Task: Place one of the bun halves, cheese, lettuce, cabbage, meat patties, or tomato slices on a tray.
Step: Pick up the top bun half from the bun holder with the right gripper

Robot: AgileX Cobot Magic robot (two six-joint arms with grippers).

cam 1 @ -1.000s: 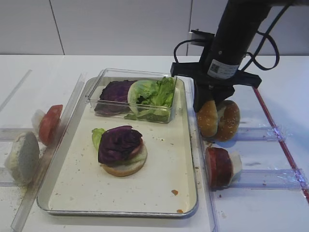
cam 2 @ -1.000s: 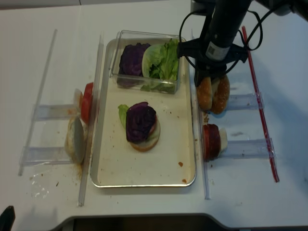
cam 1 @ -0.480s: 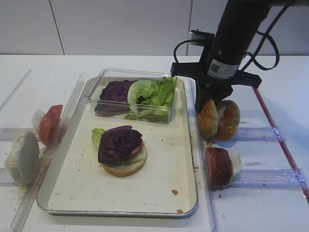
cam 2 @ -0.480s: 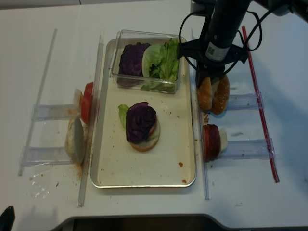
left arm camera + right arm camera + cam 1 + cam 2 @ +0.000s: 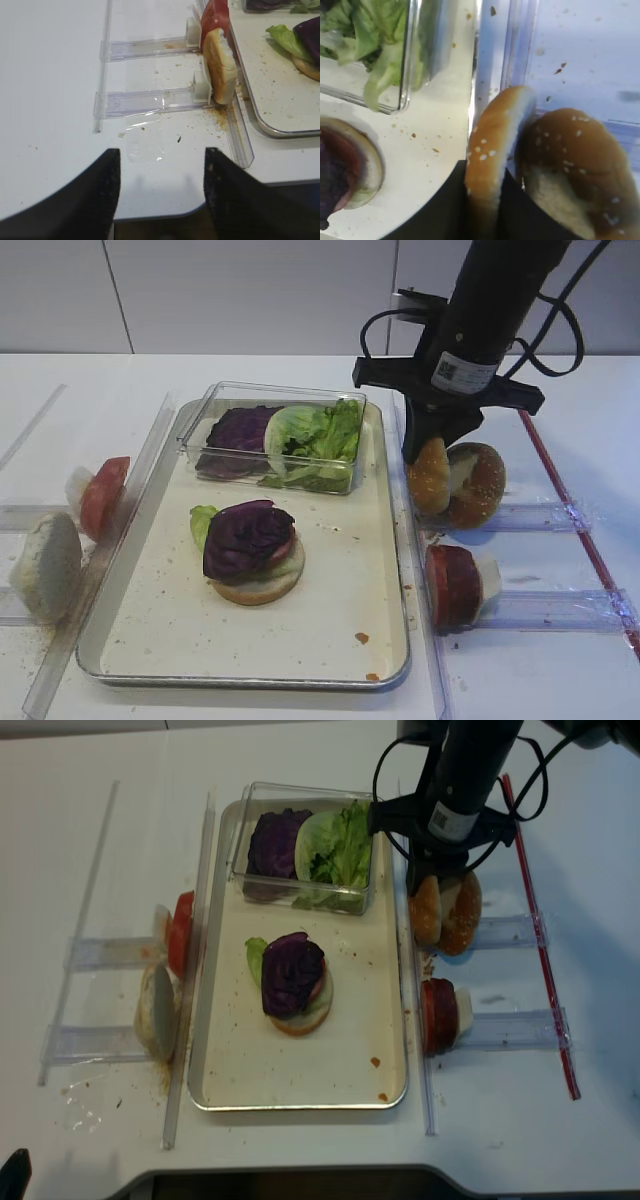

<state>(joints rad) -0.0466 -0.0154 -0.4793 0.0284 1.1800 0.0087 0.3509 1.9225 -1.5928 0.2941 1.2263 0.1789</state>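
One clear box (image 5: pixel 270 435) on tray (image 5: pixel 340 640), holding cabbage (image 5: pixel 240 430), lettuce (image 5: pixel 315 435)

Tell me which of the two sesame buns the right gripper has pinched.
The left bun, nearer the tray: the right gripper is shut on its edge. The other bun leans beside it, ungripped.

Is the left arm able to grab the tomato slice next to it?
Probably yes. The left gripper is open, and bare table lies between it and the tomato slice. But a pale bun stands right in front of the slice, so it may need to come from above.
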